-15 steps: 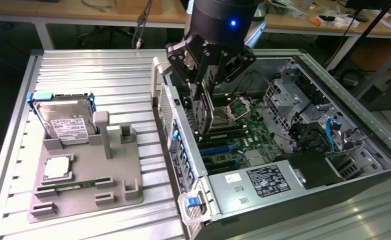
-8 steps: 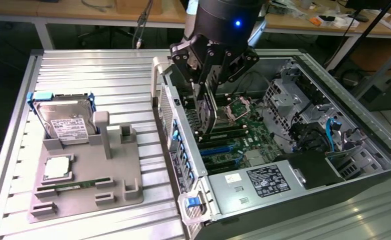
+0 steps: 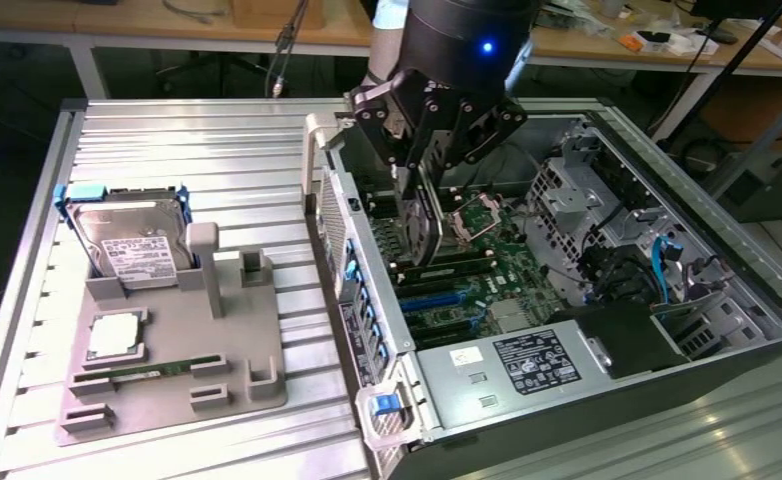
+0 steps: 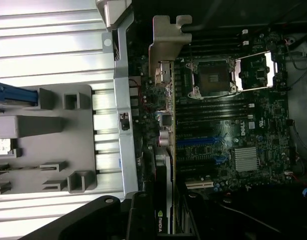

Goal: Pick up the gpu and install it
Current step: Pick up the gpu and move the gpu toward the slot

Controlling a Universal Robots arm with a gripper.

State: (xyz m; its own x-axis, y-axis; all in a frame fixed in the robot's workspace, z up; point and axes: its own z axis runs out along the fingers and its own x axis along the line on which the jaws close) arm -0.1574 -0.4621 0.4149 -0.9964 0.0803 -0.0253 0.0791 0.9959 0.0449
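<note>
Nearest in the exterior view, an open computer case (image 3: 751, 310) lies on its side on a ribbed metal bench (image 3: 204, 140). A labelled power supply (image 3: 531, 362) fills the case's near corner, and a blue latch (image 3: 384, 405) sits on the near rim.

On the exterior view's left, beside the case, a grey tray (image 3: 251, 385) rests on the bench. It holds a green RAM stick (image 3: 144, 371) at the front and a square silver processor (image 3: 114, 337) behind that. A hard drive (image 3: 131, 252) stands upright in a blue frame at the back.

Further in, the motherboard (image 3: 498, 275) covers the case floor. The wrist view shows its open processor socket (image 4: 213, 77), a finned heatsink (image 4: 246, 159) and blue slots (image 4: 198, 142).

Above the board, the black hand (image 3: 425, 160) reaches down from a dark arm (image 3: 465, 40) with a small blue light. Its fingers are partly closed and clamp the gpu (image 3: 421, 225) between them. The gpu hangs on edge inside the case, near the case wall that faces the tray. In the wrist view its silver bracket (image 4: 166, 50) points away from the hand. Its lower edge is still well above the board.

Farthest back, a wooden bench (image 3: 164, 25) is cluttered with small items.
</note>
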